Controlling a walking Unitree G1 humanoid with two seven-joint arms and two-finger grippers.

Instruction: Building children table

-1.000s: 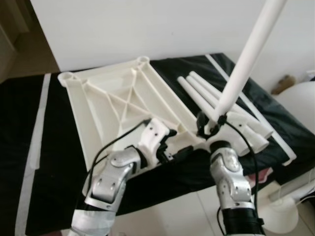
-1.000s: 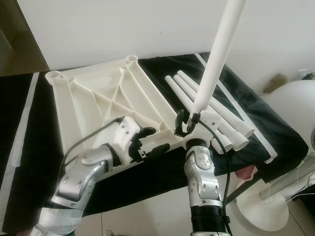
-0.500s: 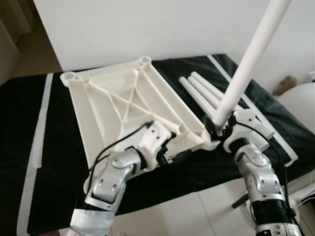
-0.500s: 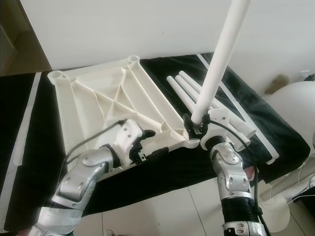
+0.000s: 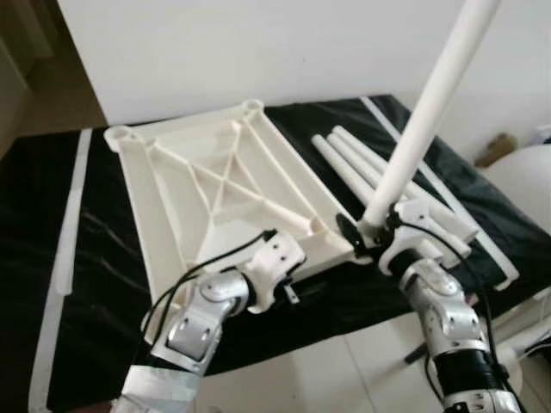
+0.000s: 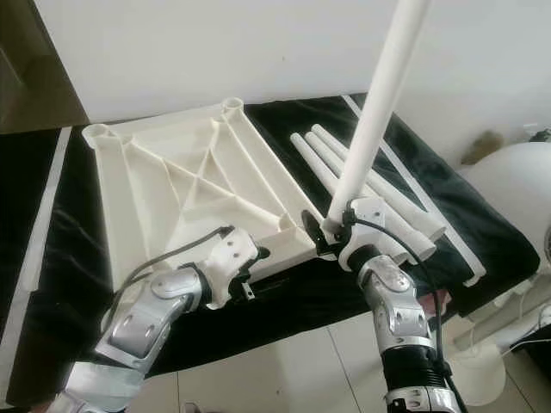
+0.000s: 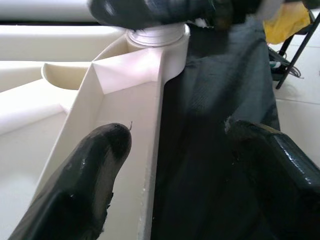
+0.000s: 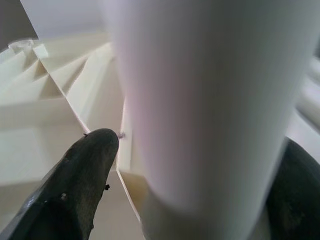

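A cream plastic tabletop [image 5: 215, 181] lies upside down on a black cloth. My right gripper [image 5: 370, 237] is open around a long white leg [image 5: 422, 120], which stands nearly upright. The leg's lower end sits in the socket [image 7: 157, 35] at the tabletop's near right corner. In the right wrist view the leg [image 8: 210, 100] stands between the two fingers. My left gripper [image 5: 288, 275] is open astride the tabletop's near rim [image 7: 150, 125]. One of its fingers [image 7: 95, 165] is inside the rim and the other is over the cloth. Three loose white legs [image 5: 362, 163] lie right of the tabletop.
A white strip [image 5: 65, 249] lies along the cloth's left side and another [image 5: 448, 189] along its right. A round white object [image 5: 525, 181] stands beyond the right edge. Tiled floor [image 5: 344, 370] shows below the near edge. A pale wall rises behind.
My right gripper has turned beside the corner socket. The left gripper has come down a little at the near rim.
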